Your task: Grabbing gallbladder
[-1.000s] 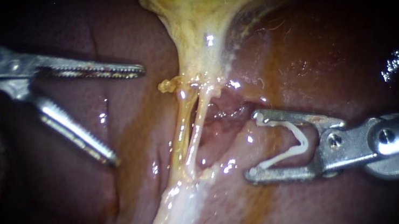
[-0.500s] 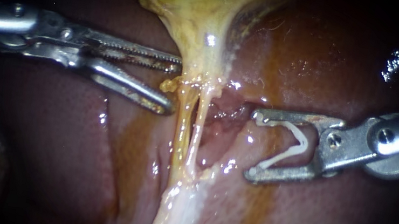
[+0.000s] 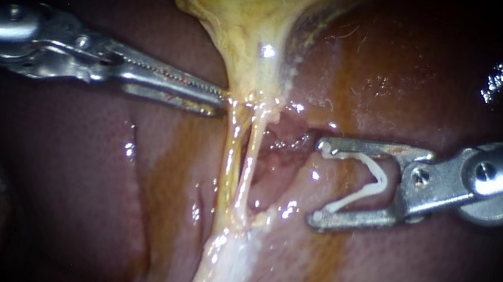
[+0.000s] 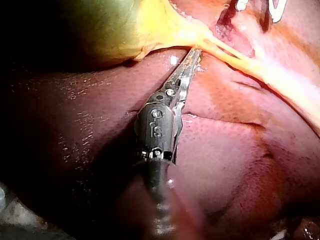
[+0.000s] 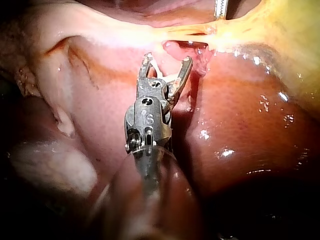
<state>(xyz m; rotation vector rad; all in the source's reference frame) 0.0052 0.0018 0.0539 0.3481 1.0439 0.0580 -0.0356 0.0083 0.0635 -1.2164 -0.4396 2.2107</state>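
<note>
Since the left instrument's pincer (image 3: 221, 100) is clamped on the neck of the yellow glistening gallbladder (image 3: 252, 17) at upper centre, it should grip firmly and pull gently, clear of the right instrument's pincer (image 3: 318, 182), which holds a white V-shaped clip (image 3: 384, 180).

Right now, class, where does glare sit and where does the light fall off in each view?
Endoscope view: glare on the gallbladder and wet liver; dark behind the left instrument. Left wrist view: deep shadow beside the shaft. Right wrist view: glints on liver beside the right instrument holding its clip.
</note>
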